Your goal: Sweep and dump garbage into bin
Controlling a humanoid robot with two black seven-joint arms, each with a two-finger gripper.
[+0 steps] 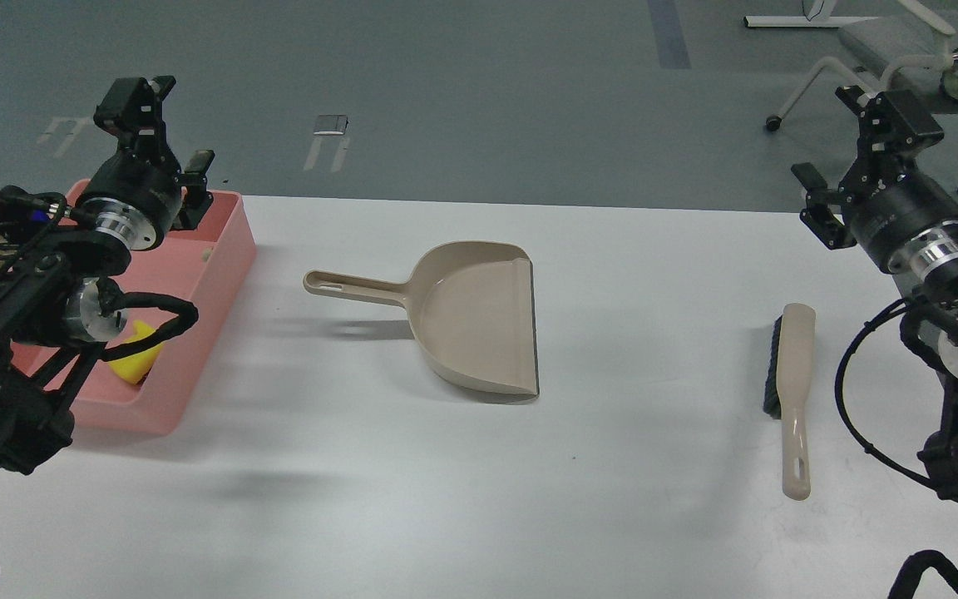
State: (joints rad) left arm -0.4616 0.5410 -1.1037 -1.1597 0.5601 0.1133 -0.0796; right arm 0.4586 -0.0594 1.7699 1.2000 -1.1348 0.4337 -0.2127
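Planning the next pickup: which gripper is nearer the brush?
Right. The right gripper hangs above and just right of the brush; the left gripper is far across the table, over the bin.

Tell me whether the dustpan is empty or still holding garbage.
Empty. The dustpan lies flat on the table, its scoop bare; a yellow chunk sits inside the pink bin.

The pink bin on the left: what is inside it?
Inside the pink bin a yellow chunk lies near its front wall. The left arm covers much of the interior, so any other scrap there cannot be seen.
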